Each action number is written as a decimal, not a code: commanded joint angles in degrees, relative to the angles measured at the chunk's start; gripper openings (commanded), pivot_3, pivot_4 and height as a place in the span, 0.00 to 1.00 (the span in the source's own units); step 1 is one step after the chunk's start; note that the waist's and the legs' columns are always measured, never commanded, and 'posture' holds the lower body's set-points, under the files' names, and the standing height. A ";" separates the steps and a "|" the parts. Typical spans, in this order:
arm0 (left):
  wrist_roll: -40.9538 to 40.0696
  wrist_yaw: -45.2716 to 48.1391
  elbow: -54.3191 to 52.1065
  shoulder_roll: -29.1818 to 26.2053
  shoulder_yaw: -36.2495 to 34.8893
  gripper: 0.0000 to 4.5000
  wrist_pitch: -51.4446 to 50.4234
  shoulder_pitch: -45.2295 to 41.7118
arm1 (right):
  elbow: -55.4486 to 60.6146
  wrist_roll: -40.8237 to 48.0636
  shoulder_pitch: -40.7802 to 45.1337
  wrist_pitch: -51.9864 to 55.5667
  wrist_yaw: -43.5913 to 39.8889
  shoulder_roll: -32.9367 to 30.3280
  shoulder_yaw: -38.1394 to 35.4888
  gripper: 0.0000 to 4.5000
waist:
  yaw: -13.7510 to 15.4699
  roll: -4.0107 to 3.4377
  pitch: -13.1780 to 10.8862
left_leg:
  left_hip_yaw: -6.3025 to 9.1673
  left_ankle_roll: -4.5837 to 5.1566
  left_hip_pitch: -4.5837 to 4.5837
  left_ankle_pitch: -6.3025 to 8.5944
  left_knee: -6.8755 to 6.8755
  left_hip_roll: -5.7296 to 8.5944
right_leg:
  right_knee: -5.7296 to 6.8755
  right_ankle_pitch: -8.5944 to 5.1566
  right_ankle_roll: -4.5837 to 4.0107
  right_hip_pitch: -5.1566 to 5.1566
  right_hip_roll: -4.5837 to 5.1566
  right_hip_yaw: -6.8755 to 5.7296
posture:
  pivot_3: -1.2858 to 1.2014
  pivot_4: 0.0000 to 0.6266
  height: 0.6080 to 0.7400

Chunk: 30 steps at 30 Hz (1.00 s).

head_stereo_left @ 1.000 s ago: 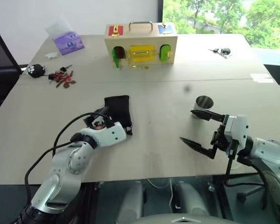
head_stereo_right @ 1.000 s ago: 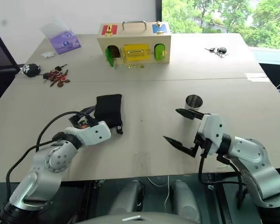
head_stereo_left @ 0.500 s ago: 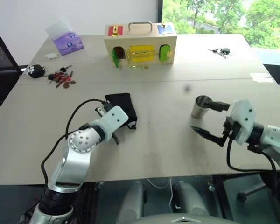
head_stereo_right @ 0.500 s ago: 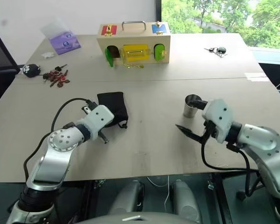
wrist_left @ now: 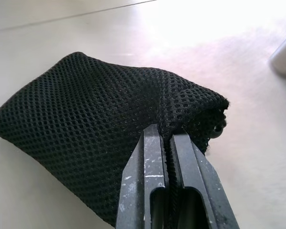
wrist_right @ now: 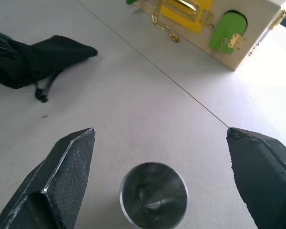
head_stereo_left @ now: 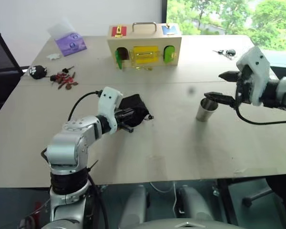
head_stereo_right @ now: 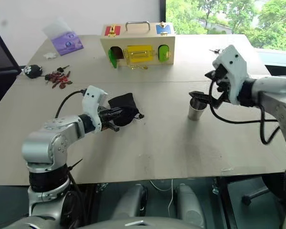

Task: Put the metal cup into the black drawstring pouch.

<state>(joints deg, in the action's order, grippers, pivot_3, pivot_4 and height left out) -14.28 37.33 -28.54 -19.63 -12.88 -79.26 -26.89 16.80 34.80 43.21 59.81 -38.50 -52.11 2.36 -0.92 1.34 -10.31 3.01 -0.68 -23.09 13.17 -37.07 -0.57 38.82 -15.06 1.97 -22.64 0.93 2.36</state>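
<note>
Your left gripper (wrist_left: 168, 138) pinches the pouch (head_stereo_left: 135, 109) at frame centre-left; your right gripper (wrist_right: 159, 143) hangs wide open over the cup (head_stereo_left: 206, 109).

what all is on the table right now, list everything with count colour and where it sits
metal cup: 1, shiny silver, upright on the table's right side
black drawstring pouch: 1, black mesh, left of centre
wooden latch box: 1, pale wood with red, yellow, green and blue panels, far centre
purple packet: 1, far left
black-and-white toy with keys: 1, left edge
dark keys: 1 bunch, far right
table: 1, light wood
left end effector: shut on the pouch
right end effector: open above the cup
</note>
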 commanded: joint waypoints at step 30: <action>-14.84 -16.16 0.42 5.45 -9.44 0.02 -13.23 -7.57 | -23.06 -20.95 11.99 -11.12 -23.81 -1.68 17.14 1.00 | -0.38 -0.03 -0.02 | 0.29 -0.25 -0.71 -0.13 -0.12 0.11 | 0.10 0.02 0.01 -0.68 0.09 -0.11 | 0.52 0.24 1.00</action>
<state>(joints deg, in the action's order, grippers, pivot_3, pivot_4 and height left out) -27.68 21.70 -26.27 -13.98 -21.93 -92.40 -34.43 -6.01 15.21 54.97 50.43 -61.11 -53.65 19.71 -1.30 1.31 -10.33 3.30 -0.93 -23.80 13.03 -37.20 -0.46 38.93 -15.04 1.99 -23.32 1.02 2.24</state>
